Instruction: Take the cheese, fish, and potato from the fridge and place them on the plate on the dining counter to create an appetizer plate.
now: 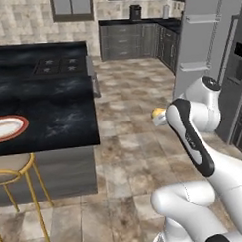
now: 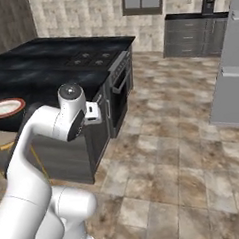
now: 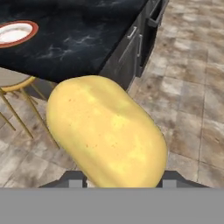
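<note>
Hand view: we see the gripper [image 3: 118, 181] closed on the potato [image 3: 105, 131] (fingertips hidden); the plate [image 3: 16, 33], still bare, lies far ahead, up-left of the hand.

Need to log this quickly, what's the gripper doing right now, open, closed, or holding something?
Gripper: closed on the potato, carried above the floor, short of the dining counter.

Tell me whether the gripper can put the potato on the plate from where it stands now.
Probably not yet: the gripper holds the potato over the floor, well short of the plate on the dining counter. Nothing blocks the way.
</note>
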You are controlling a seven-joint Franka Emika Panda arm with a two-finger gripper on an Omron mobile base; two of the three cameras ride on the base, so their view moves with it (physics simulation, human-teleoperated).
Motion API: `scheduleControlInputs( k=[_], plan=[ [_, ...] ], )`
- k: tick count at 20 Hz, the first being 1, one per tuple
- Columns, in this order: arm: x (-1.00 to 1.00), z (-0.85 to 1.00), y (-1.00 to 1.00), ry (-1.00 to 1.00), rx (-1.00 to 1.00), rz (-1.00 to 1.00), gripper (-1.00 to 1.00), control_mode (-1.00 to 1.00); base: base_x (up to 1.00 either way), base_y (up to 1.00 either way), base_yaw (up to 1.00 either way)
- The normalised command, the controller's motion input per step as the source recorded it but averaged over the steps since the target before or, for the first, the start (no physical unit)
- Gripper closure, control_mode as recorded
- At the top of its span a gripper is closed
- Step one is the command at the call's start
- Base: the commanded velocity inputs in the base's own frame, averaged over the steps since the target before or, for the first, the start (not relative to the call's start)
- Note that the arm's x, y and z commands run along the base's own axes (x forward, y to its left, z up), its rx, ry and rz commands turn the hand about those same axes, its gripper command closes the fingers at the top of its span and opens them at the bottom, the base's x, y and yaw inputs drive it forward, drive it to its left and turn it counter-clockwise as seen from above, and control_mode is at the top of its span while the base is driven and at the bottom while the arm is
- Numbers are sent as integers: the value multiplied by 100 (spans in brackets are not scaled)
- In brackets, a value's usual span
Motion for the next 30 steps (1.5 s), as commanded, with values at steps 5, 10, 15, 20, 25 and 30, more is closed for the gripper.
scheduleControlInputs(
  k=[5,10,15,20,25,30],
  plan=[
    [0,0,0,0,0,0,100,100,0,99,5],
    [0,0,0,0,0,0,100,100,2,100,2],
    [0,0,0,0,0,0,100,100,12,100,1],
    [0,0,0,0,0,0,100,100,22,72,1],
    [0,0,0,0,0,0,100,100,49,3,1],
    [0,0,0,0,0,0,100,100,84,0,0]
  ],
)
